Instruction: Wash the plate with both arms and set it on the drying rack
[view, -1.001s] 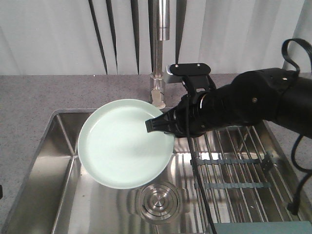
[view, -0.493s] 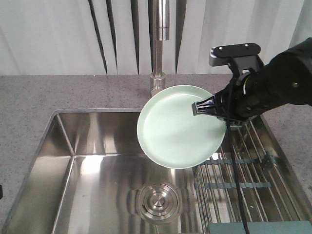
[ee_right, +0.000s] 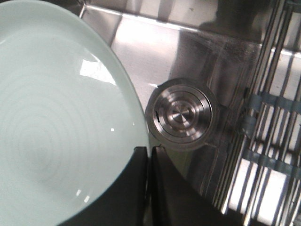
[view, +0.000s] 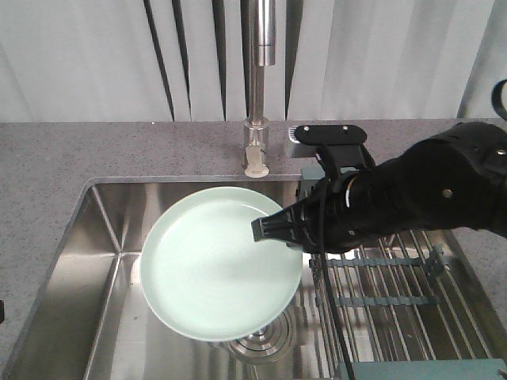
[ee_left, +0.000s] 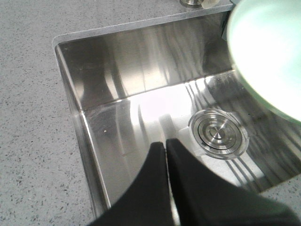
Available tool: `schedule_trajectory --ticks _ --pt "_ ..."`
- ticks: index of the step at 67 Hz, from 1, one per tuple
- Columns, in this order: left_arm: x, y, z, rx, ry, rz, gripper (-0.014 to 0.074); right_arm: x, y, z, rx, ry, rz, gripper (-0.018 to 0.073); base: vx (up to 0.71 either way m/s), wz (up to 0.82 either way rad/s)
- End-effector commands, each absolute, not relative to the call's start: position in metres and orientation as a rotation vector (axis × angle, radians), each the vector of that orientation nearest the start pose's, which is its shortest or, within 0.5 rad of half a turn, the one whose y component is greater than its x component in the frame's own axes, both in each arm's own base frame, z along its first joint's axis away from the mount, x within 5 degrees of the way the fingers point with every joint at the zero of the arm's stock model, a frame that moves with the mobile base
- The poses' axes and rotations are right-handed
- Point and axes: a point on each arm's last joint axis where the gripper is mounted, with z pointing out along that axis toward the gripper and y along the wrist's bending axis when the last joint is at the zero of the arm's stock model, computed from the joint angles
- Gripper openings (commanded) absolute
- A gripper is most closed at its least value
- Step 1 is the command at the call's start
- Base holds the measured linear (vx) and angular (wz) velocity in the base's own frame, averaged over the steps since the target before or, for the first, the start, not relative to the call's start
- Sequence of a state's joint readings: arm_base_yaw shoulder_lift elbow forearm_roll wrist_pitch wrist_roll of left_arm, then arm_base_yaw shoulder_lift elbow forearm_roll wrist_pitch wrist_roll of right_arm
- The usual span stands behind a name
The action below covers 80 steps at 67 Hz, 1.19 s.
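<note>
The pale mint-green plate [view: 214, 265] hangs over the sink basin, tilted, with its face toward the front camera. My right gripper [view: 267, 228] is shut on the plate's right rim, and the black-sleeved right arm [view: 420, 194] reaches in from the right. In the right wrist view the jaws [ee_right: 149, 150] pinch the plate's [ee_right: 56, 117] edge above the drain. My left gripper [ee_left: 166, 144] is shut with nothing in it, held up off to the front left of the basin, and the plate [ee_left: 268, 47] shows at the upper right there. The drying rack [view: 388, 277] lies across the sink's right side, below the right arm.
The tall steel faucet [view: 258, 87] stands behind the sink at the middle. The round steel drain [ee_left: 217, 133] sits in the basin floor, partly hidden by the plate in the front view. The grey speckled counter [view: 55, 158] surrounds the sink. A grey-green bar [view: 428, 370] lies at the front right.
The right arm swung the plate right and up toward the faucet and rack half a second ago. It has since carried it back left and lower over the basin.
</note>
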<state>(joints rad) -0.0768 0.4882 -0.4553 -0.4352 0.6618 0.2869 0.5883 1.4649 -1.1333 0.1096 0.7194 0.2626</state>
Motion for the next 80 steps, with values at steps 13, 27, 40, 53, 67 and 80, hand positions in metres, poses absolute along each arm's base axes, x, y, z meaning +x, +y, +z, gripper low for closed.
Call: schedule_trajectory --ticks 13,27,40,53,67,80 --pt "0.094 -0.030 0.291 0.125 2.048 -0.377 -0.0008 0.309 0.157 0.329 -0.161 2.362 0.438 -0.0001 0.00 0.00" --pt "0.094 -0.030 0.291 0.125 2.048 -0.377 -0.0008 0.305 0.107 0.339 -0.136 2.441 0.226 -0.0001 0.00 0.00" --pt "0.094 -0.030 0.291 0.125 2.048 -0.377 -0.0008 0.266 0.092 0.345 -0.183 2.507 0.210 -0.0001 0.00 0.00" --pt "0.094 -0.030 0.291 0.125 2.048 -0.377 -0.0008 0.228 0.095 0.329 -0.204 2.549 0.428 -0.0001 0.00 0.00" --pt "0.094 -0.030 0.291 0.125 2.048 -0.377 -0.0008 0.228 0.119 0.320 -0.236 2.517 0.665 -0.0001 0.00 0.00" --pt "0.094 -0.030 0.291 0.125 2.048 -0.377 -0.0008 0.257 0.163 0.307 -0.267 2.511 0.713 -0.0001 0.00 0.00"
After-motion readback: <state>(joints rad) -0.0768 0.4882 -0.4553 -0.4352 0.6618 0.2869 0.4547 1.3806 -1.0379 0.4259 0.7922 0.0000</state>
